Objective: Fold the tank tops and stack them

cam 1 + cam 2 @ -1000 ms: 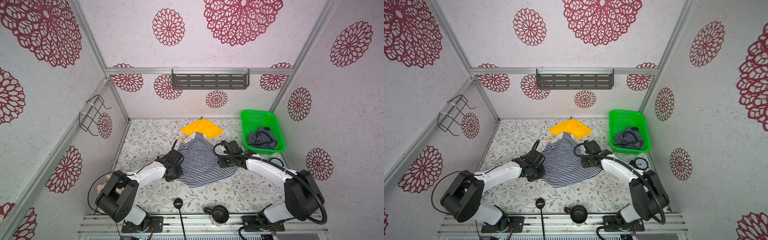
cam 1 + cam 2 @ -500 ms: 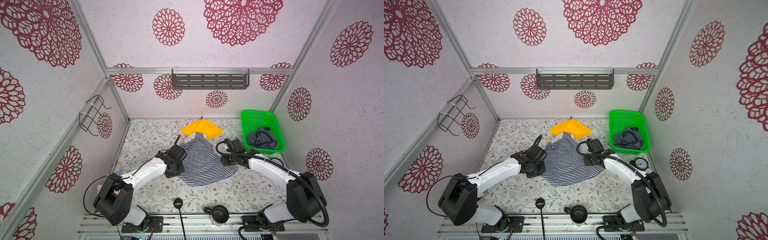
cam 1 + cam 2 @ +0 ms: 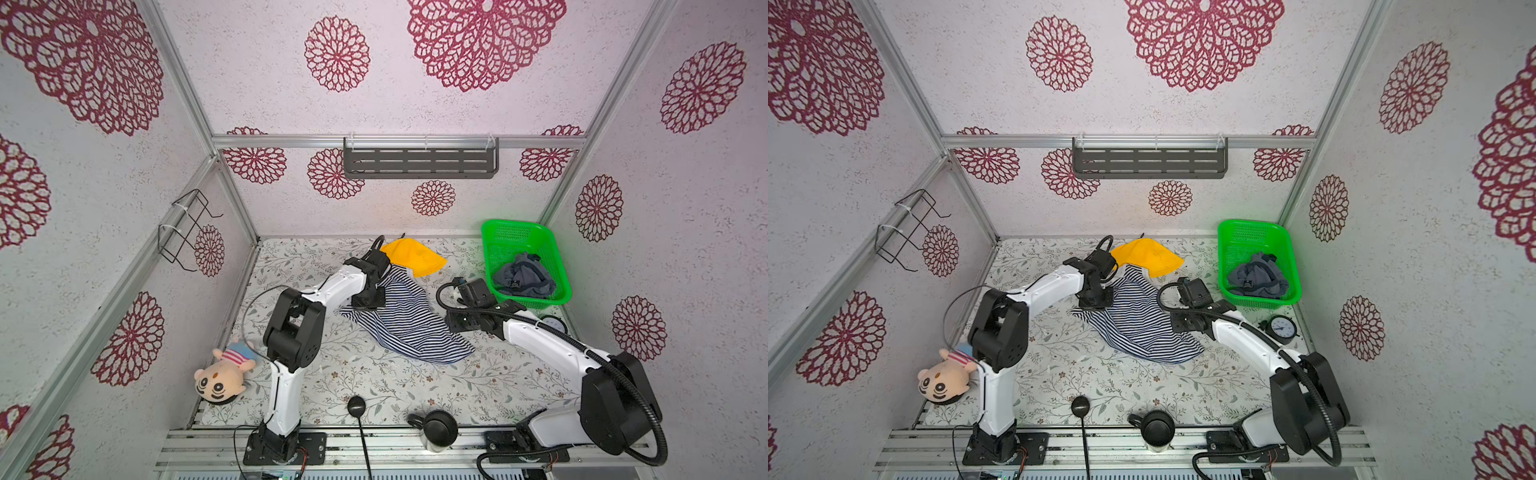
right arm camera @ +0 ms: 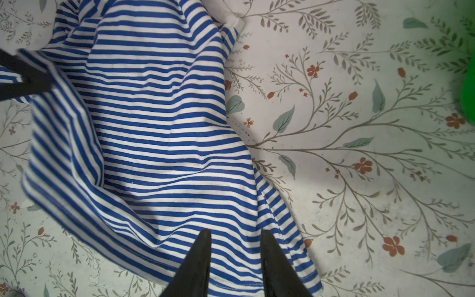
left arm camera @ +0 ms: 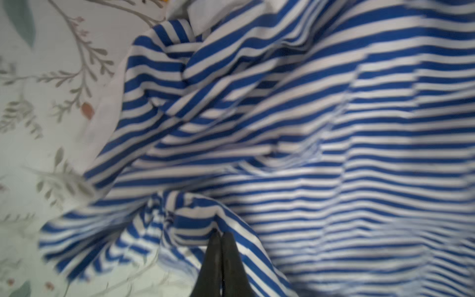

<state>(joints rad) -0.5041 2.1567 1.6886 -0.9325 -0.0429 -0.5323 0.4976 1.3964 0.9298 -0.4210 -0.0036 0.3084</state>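
Mid-way across the floral tabletop (image 3: 374,386) lies the striped tank top (image 3: 407,324), rumpled, probably being pulled flat for folding. The left end effector (image 5: 218,239) pinches its far-left edge, nearly closed. The right end effector (image 4: 235,231) hovers part-open over the right hem, holding nothing.

I see striped tank top (image 3: 1142,328) lying rumpled, yellow hat (image 3: 1152,257) just behind it, grey top (image 3: 1258,280) in green basket (image 3: 1252,227).
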